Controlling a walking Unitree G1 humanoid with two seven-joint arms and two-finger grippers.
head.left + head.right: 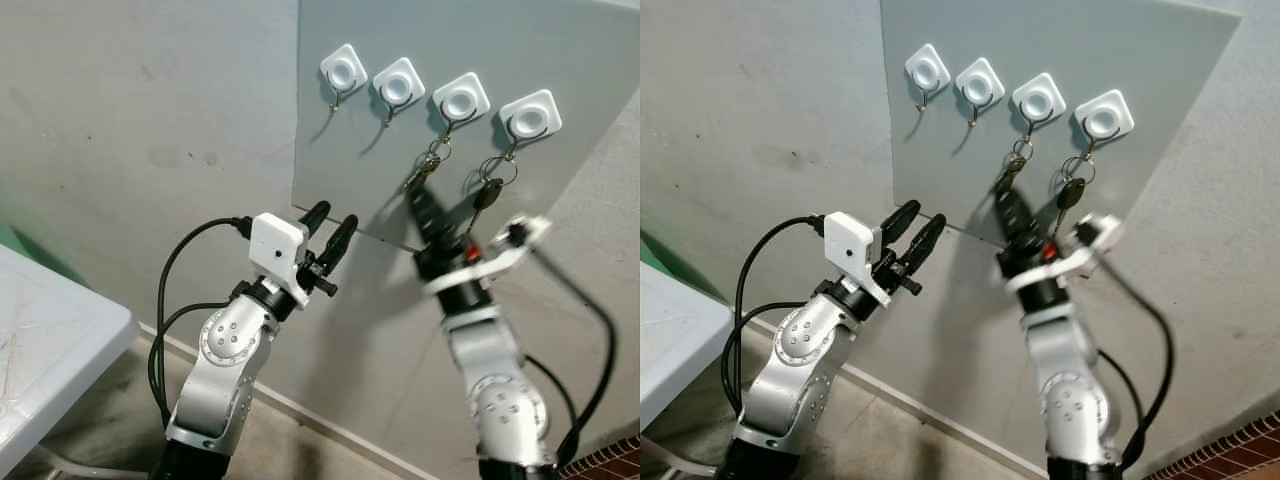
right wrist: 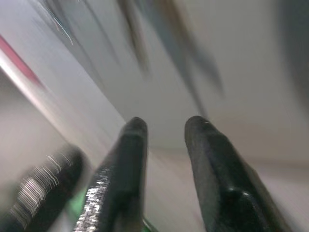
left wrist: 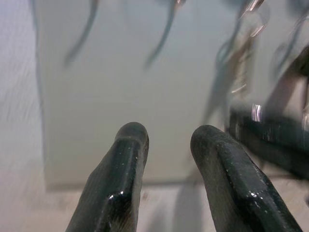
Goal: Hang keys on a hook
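Both my grippers, left and right, are spread and empty below the grey board, where two key bunches hang from the right-hand hooks.

The two head views look forward at a grey board on the wall from moderate range. Both frame four hooks in the upper half and both arms in the lower half; the right eye view places the board further left in frame. Each wrist view looks along its own fingers at close range toward the board. The left wrist view shares the keys, upper right. The right wrist view is blurred.
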